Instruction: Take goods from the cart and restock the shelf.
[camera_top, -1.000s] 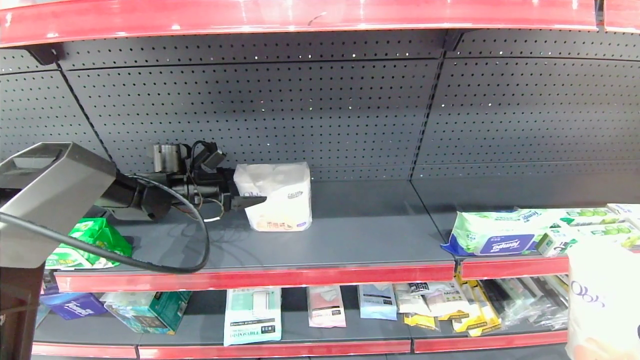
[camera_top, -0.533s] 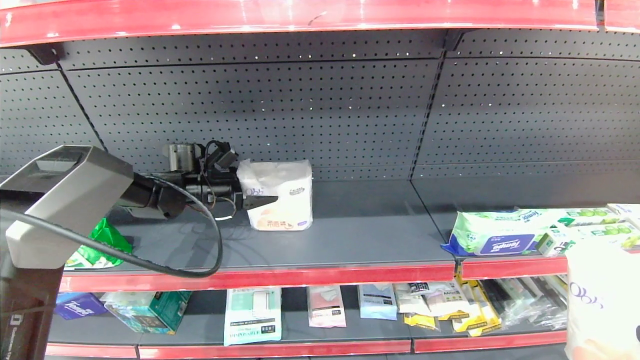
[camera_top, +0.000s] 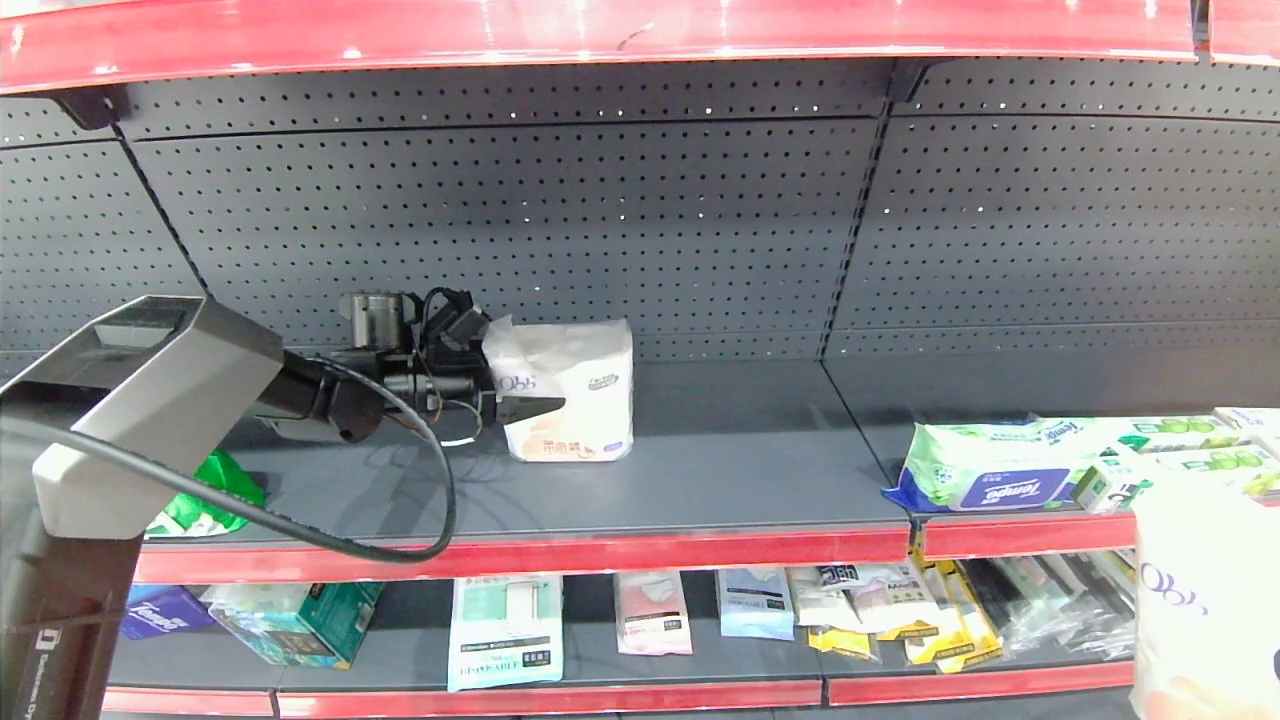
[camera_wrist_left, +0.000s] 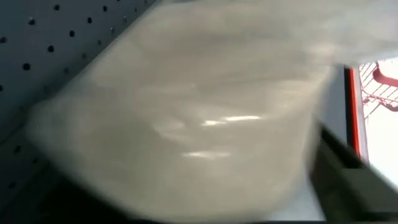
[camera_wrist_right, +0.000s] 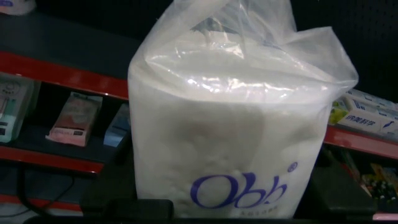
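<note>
A white tissue pack (camera_top: 580, 385) stands upright on the grey middle shelf (camera_top: 720, 470), near the pegboard back. My left gripper (camera_top: 524, 392) is starting to close on its left side, one dark finger (camera_top: 532, 407) lying across its front. In the left wrist view the same pack (camera_wrist_left: 186, 112) looms close and blurred, with a finger (camera_wrist_left: 348, 183) beside it. A second tissue pack (camera_top: 1205, 610) in clear plastic hangs at the lower right, in front of the shelves. In the right wrist view this second pack (camera_wrist_right: 239, 130) sits between the fingers of my right gripper (camera_wrist_right: 230, 208), which is shut on it.
A green bag (camera_top: 200, 495) lies at the shelf's left end and flat wipe packs (camera_top: 1010, 475) at the right. Bare shelf lies between the first pack and the wipes. The lower shelf (camera_top: 560, 690) holds several small packets. A red shelf edge (camera_top: 600, 30) runs overhead.
My left arm has moved to the right and a little deeper into the shelf, pushing the tissue pack along. The right gripper and its pack have stayed put.
</note>
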